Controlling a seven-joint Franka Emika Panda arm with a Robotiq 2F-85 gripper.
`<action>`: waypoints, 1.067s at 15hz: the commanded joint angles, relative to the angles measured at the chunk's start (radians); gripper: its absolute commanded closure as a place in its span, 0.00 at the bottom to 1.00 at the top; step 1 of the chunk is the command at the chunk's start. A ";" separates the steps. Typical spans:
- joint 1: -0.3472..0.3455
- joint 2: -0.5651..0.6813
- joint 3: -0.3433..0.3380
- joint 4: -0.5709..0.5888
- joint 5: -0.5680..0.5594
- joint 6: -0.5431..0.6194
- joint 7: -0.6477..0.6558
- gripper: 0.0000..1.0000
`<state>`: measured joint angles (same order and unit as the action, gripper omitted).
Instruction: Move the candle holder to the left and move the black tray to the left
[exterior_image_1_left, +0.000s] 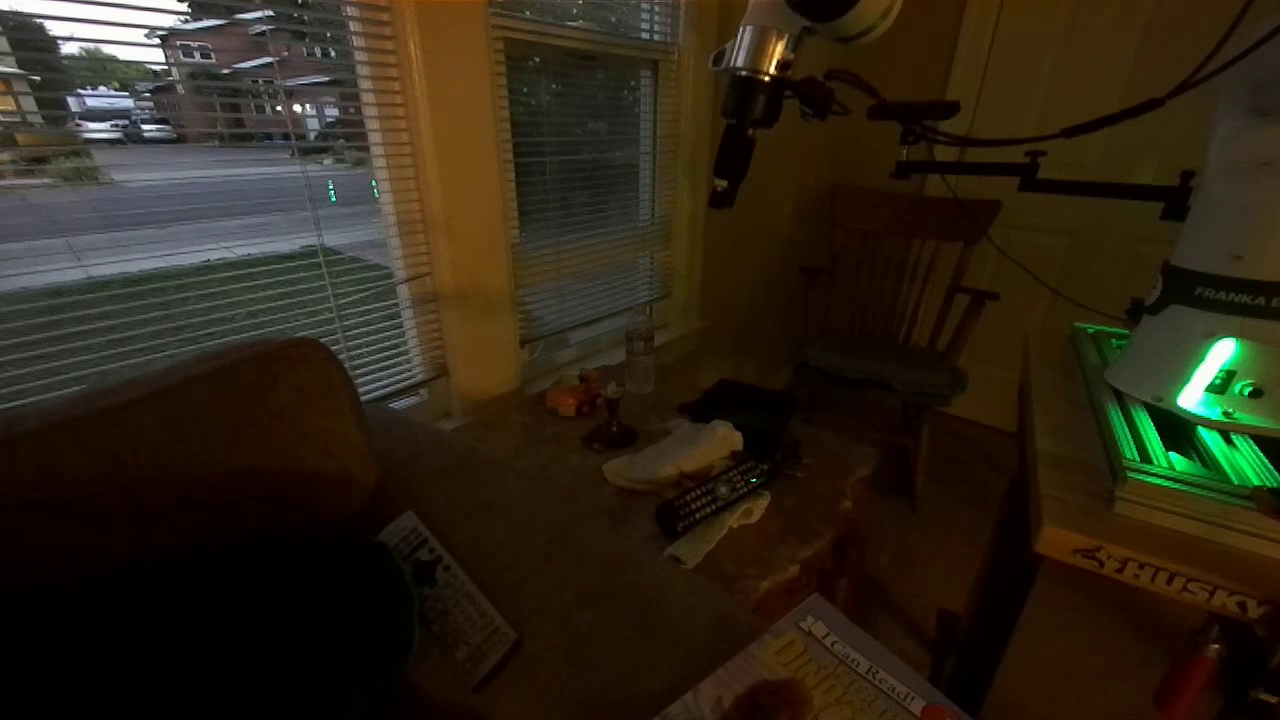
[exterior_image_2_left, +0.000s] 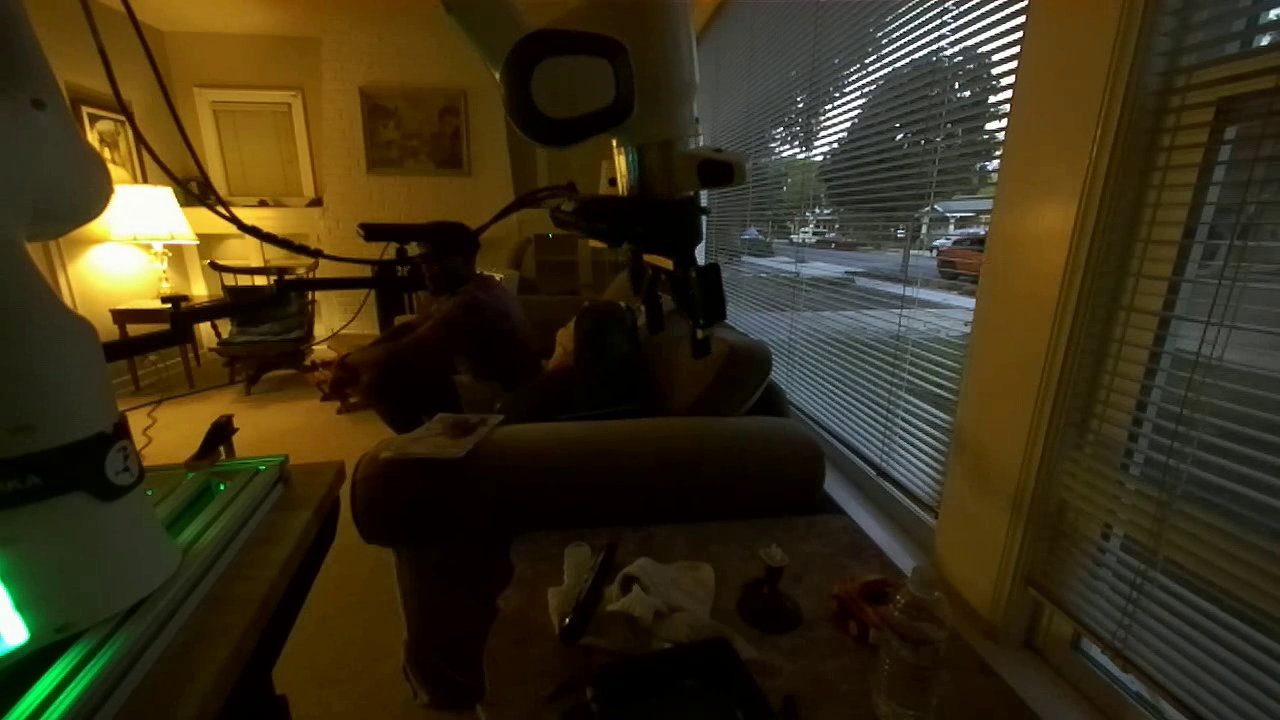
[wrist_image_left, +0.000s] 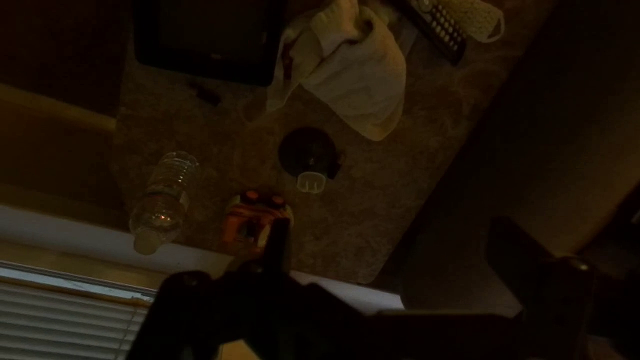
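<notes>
Gripper (wrist_image_left: 390, 232), foremost in the wrist view, stands spread and empty. Candle holder (wrist_image_left: 308, 152) and black tray (wrist_image_left: 210, 40) rest on the table (wrist_image_left: 370, 210); both moves apparently remain.

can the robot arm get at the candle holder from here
Probably yes: the arm holds its open jaws higher than the candle holder, which nothing covers. The orange toy and white cloth lie near it but leave a gap.

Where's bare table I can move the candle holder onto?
Widest bare patch: between the candle holder, white cloth and sofa arm. Smaller one: between candle holder, water bottle and black tray, with a small dark item by the tray. Crowded: tray, cloth and remote control, bunched close.
</notes>
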<state>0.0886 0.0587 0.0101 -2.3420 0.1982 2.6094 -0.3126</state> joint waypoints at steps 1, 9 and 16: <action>-0.002 0.125 0.047 0.076 0.004 0.084 0.069 0.00; 0.013 0.385 0.060 0.269 -0.066 0.189 0.249 0.00; 0.019 0.579 0.053 0.436 -0.065 0.188 0.352 0.00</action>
<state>0.0964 0.5529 0.0692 -1.9918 0.1557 2.8004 -0.0205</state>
